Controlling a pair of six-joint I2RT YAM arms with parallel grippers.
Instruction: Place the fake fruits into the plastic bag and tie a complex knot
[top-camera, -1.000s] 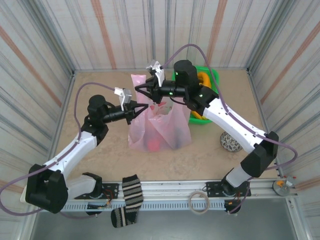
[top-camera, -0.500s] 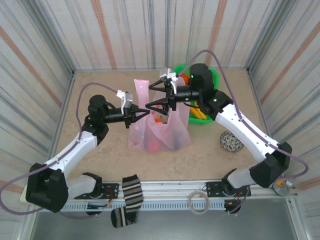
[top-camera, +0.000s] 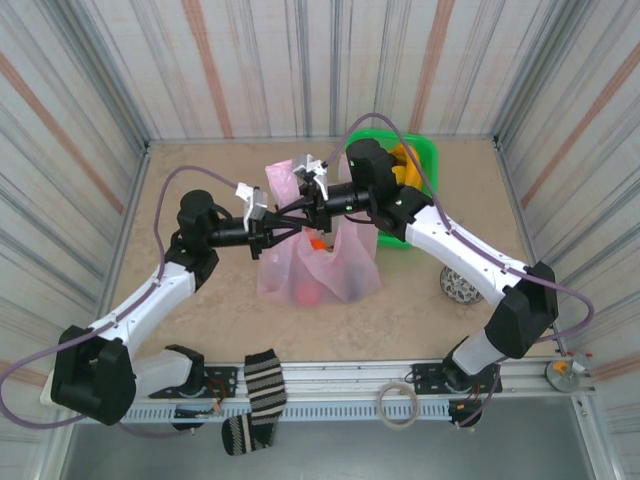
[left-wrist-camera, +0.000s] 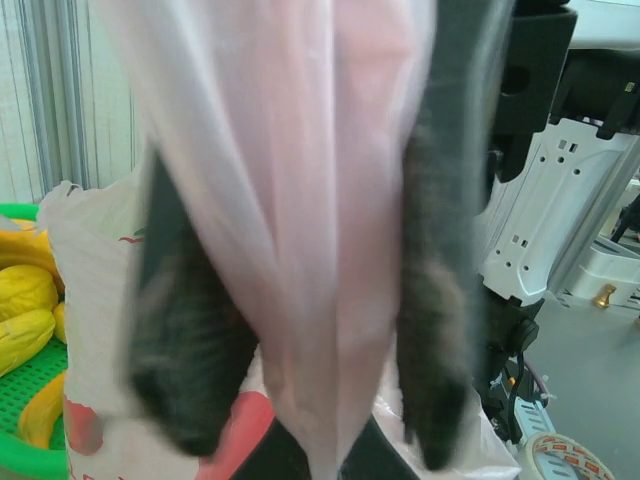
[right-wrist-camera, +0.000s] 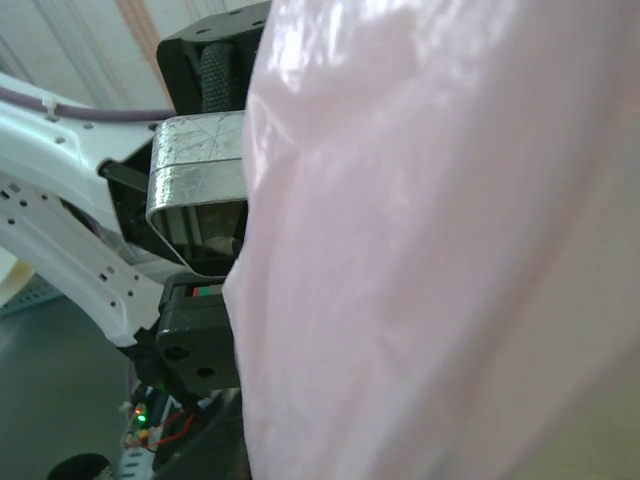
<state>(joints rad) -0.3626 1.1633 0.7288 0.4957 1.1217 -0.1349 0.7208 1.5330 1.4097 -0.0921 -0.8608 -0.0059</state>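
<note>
Pink plastic bag (top-camera: 325, 270) stood on the table (top-camera: 200, 320), red fake fruits (top-camera: 308, 291) visible inside; left gripper (top-camera: 288, 228) was clamped on the bag's upper film; right gripper (top-camera: 292, 210) met it there, its jaws slightly open and closing.

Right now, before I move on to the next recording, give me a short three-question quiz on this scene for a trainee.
1. True or false: yellow bananas lie in the green basket.
2. What is pinched in the left end effector? A) a banana B) the plastic bag C) the green basket
3. Which striped item lies across the near rail?

Key: 1 true; 2 B, pink film runs between its fingers; 3 the sock.
</note>
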